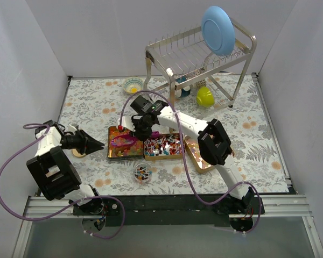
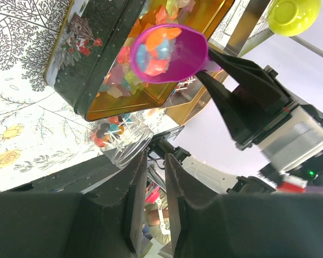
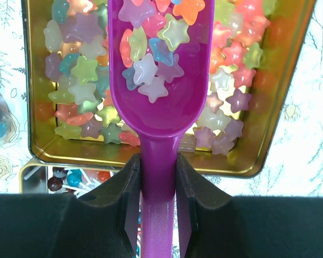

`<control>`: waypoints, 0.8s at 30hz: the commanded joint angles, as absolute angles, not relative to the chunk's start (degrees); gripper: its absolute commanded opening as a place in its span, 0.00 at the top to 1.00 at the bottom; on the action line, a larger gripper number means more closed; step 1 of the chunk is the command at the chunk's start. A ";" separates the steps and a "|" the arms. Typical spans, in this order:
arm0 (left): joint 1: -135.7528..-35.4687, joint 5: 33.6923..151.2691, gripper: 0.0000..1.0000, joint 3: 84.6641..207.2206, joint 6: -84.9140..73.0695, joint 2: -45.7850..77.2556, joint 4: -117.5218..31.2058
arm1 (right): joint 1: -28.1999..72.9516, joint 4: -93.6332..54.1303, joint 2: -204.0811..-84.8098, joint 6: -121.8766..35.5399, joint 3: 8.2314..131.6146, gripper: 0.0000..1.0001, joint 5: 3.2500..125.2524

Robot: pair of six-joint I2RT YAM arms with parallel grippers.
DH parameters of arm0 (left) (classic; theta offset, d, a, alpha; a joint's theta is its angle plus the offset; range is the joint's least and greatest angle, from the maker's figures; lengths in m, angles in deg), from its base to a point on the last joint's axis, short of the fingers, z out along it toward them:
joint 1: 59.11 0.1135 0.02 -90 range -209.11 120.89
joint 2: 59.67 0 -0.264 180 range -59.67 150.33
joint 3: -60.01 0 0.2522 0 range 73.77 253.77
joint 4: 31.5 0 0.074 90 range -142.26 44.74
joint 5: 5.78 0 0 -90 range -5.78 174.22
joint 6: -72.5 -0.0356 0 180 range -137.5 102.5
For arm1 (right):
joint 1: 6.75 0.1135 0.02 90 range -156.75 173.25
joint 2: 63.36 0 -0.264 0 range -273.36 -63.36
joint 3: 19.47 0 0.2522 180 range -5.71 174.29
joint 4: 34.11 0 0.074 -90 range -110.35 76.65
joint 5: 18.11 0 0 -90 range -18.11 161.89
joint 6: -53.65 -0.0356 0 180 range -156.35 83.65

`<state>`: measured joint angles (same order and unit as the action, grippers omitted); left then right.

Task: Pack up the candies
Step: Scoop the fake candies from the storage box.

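Candies [image 3: 151,70], star-shaped gummy pieces in pink, orange, green and blue, are heaped in the bowl of a magenta plastic scoop [image 3: 161,121], held above the gold rectangular tin tray [image 3: 70,158] of the same stars. The scoop's handle is pinched between the fingers of the right gripper [image 3: 158,161]; the left gripper [image 2: 156,166] is seen with fingers narrowly parted and nothing between them. A spill is judged the main risk: a tilt, a quick swing or a twist of the smooth handle in the pinch could shed stars outside the tray, and the narrow mouth of the small clear glass jar [image 2: 121,144] could be missed. No long axis is shown by the stars themselves; the heap is stretched along the scoop, whose axis runs in the right wrist view from handle at 6 o'clock to open tip at 12 o'clock.
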<state>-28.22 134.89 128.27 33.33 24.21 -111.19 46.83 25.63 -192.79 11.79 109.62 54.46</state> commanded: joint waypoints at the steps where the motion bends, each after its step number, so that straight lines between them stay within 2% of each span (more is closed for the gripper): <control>1: -27.65 136.60 0.80 129.06 33.74 21.89 -111.00 | 44.58 24.57 -187.91 8.65 108.81 0.99 50.01; 6: -27.21 137.13 0.80 130.29 33.74 22.77 -110.74 | 44.14 21.32 -185.71 7.59 105.04 0.99 48.08; 10: -26.51 137.57 0.80 131.87 33.21 23.39 -111.00 | 44.05 14.57 -179.41 6.45 95.05 0.99 47.72; 14: -25.54 138.10 0.79 133.62 32.42 24.09 -110.92 | 43.96 -2.70 -169.38 0.93 83.00 0.99 49.22; 17: -25.36 137.92 0.78 134.07 32.59 24.53 -109.78 | 44.05 -9.78 -161.29 -1.28 75.00 0.99 49.48; 24: -25.36 137.66 0.73 133.28 33.30 25.58 -104.16 | 44.14 7.90 -157.24 8.36 76.64 0.99 51.85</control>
<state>-25.72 136.38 132.45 33.35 25.39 -108.13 44.21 1.17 -160.27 2.45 75.72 50.92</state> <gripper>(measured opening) 0.265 0.330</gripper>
